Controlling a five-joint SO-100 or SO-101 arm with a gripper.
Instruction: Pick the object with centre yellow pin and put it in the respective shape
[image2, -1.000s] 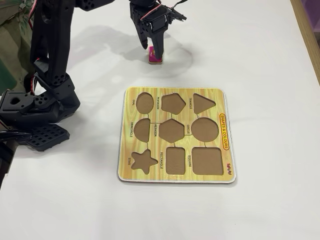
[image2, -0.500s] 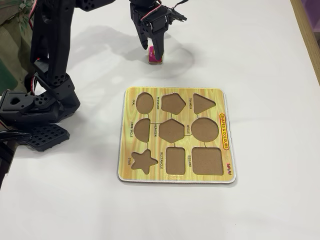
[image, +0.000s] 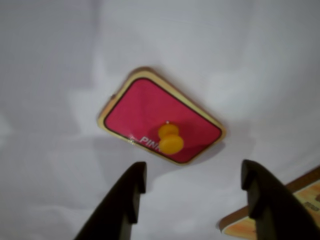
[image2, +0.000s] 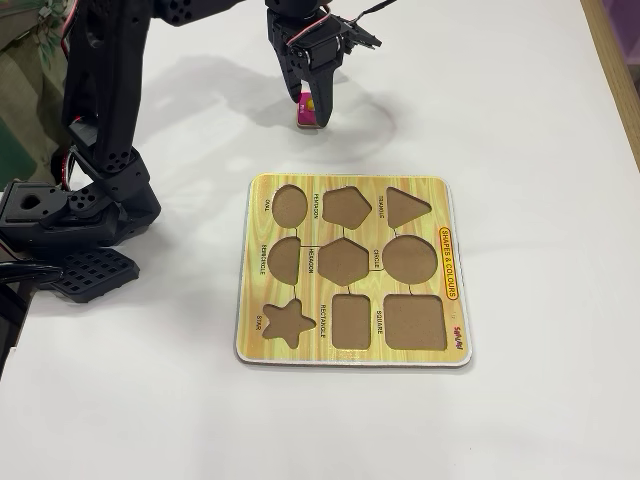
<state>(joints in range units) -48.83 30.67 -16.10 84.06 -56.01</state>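
Closest in the wrist view, the fingers (image: 192, 187) stand apart, empty, straddling the way to the yellow pin (image: 170, 138). Beyond them the pink rectangle piece (image: 160, 120) lies on the white tabletop (image: 50, 75), just outside the shape board (image2: 350, 270), probably awaiting a grasp.

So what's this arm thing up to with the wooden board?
It's a shape-sorting puzzle. The robot arm's gripper is open and poised over a pink rectangular piece with a yellow peg, lying on the white table beyond the puzzle board. The piece isn't gripped yet. In the fixed view all nine cut-outs on the board look empty, including the rectangle slot.
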